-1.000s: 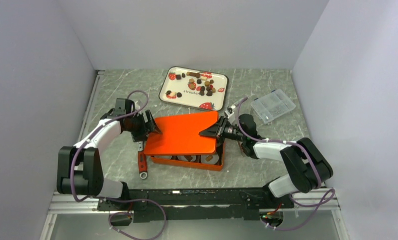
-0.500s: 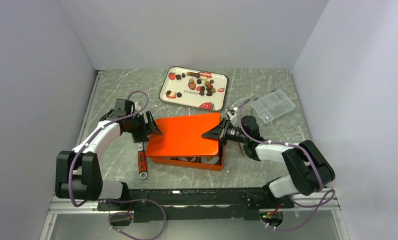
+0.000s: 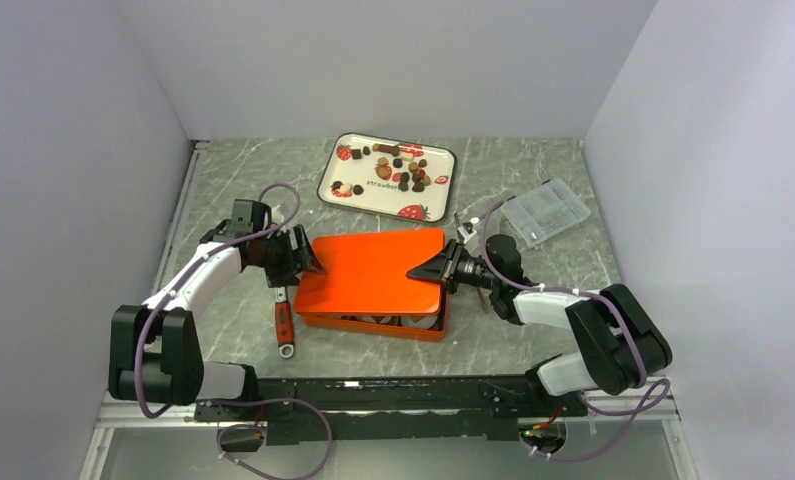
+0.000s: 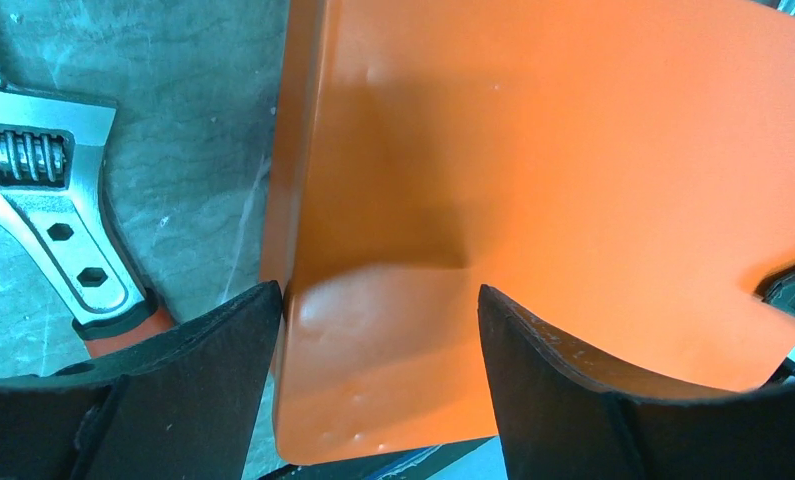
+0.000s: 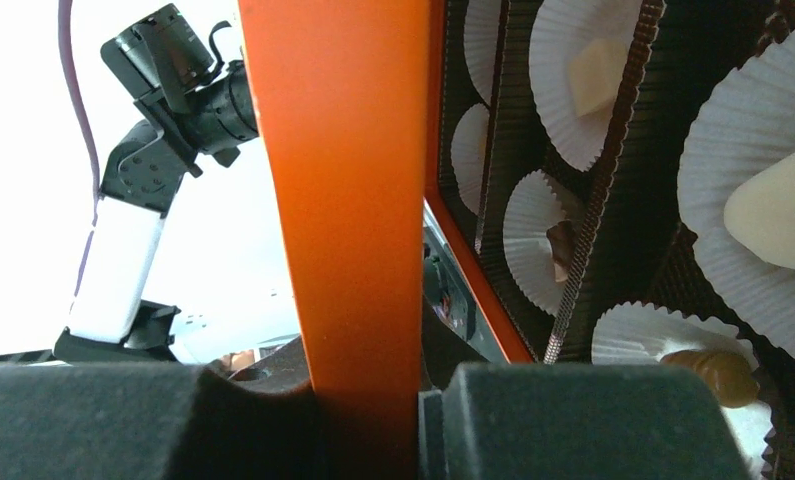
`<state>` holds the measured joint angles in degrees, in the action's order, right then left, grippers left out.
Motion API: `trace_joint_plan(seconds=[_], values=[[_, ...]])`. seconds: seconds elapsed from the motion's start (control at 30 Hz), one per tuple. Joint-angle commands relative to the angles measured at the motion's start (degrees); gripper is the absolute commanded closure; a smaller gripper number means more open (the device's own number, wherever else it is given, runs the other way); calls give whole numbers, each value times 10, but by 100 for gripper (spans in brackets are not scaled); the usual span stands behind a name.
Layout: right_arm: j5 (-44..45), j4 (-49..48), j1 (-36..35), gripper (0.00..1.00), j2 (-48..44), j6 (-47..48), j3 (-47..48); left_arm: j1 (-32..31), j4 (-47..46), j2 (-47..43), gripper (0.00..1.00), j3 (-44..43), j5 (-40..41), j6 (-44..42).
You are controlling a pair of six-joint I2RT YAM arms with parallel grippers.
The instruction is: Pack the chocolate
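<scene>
Grey marbled surface (image 3: 243, 170), white walls round it. Right pincer (image 5: 368, 400) is clamped tight on the right edge of the flat orange metal lid (image 3: 368, 268). Left pincer (image 4: 378, 330) is spread wide, astride the lid's left edge, not squeezing it. The lid hangs over the orange rectangular tin (image 3: 373, 326) with the near row uncovered. Inside are white pleated paper cups (image 5: 583, 70), several holding chocolate (image 5: 773, 215). More of it lies loose on the white strawberry-print tray (image 3: 325, 180), well behind the tin. Red-handled adjustable wrench (image 3: 284, 325) sits just left of the tin. Judgement: filling looks at least partly done and the lid is not seated. Closing is left, possibly the tray leftovers too.
</scene>
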<state>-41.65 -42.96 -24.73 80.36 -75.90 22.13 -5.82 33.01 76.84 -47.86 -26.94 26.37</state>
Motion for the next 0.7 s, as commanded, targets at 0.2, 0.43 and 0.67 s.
trace_joint_plan(seconds=[0.2,0.43,0.67], values=[[6,-8,7,77,-9,32,-10,-9,17,-15,25,6,-9,-23],[6,23,11,69,-18,49,-8,-17,20,-8,26,0,-10,-27],[8,83,20,62,-34,76,-4,-22,20,-4,28,-1,-8,-27]])
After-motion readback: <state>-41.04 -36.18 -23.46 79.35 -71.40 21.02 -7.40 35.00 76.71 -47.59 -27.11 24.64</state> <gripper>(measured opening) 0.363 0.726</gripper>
